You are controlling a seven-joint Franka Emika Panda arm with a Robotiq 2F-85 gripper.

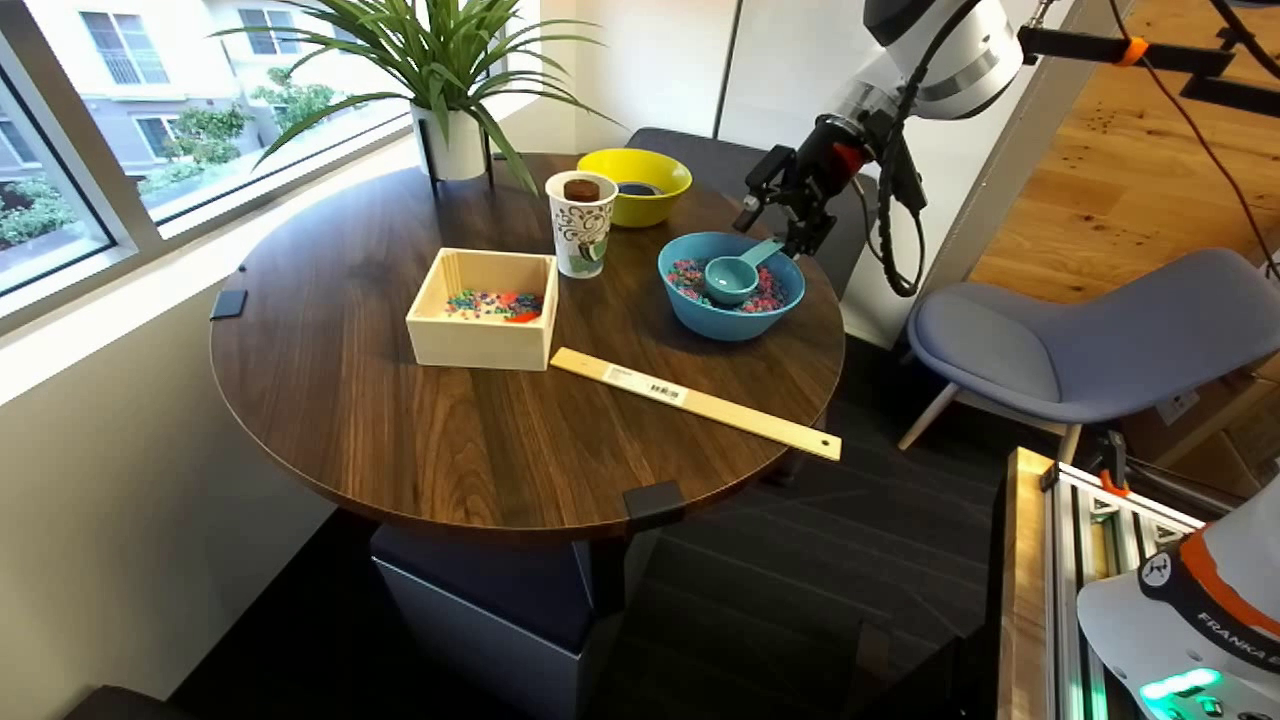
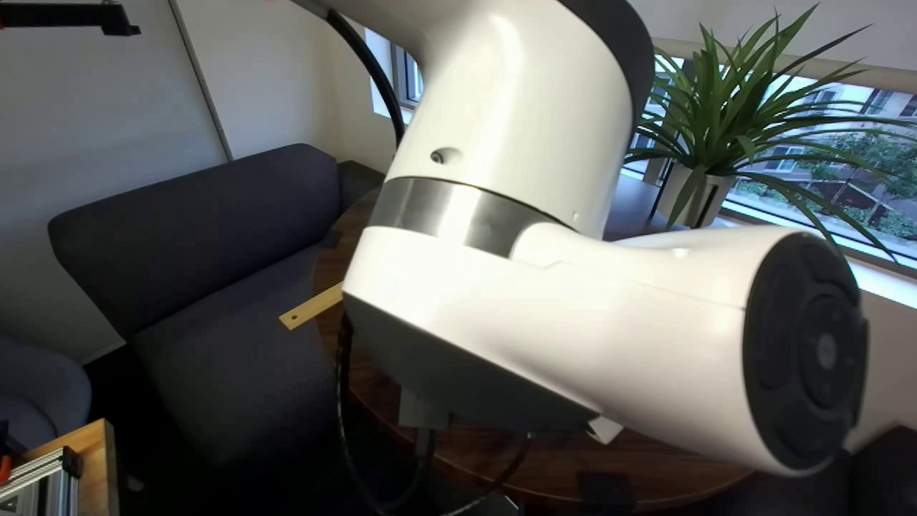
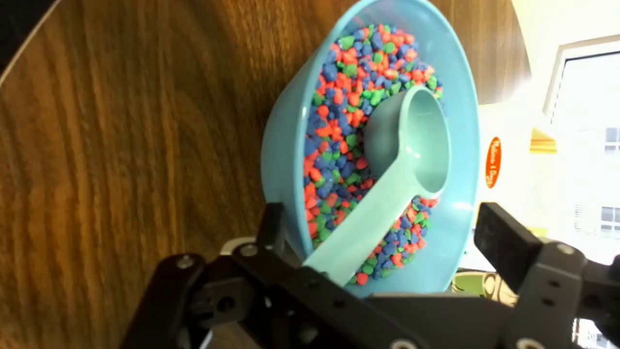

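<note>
I see the black two-fingered gripper [image 1: 769, 234], fingers spread wide, gripping nothing, at one o'clock of the round blue plastic bowl [image 1: 722, 324]. The teal plastic scoop [image 1: 732, 281] lies inside on multicoloured pebbles [image 3: 334, 145], handle toward two o'clock; a pale rectangular wooden box [image 1: 478, 346] stands at nine.

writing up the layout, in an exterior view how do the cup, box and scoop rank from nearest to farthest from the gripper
From the gripper:
1. Scoop: in the blue bowl, handle toward the gripper.
2. Cup: left of that bowl in the picture.
3. Box: farther left, past the cup.
</note>
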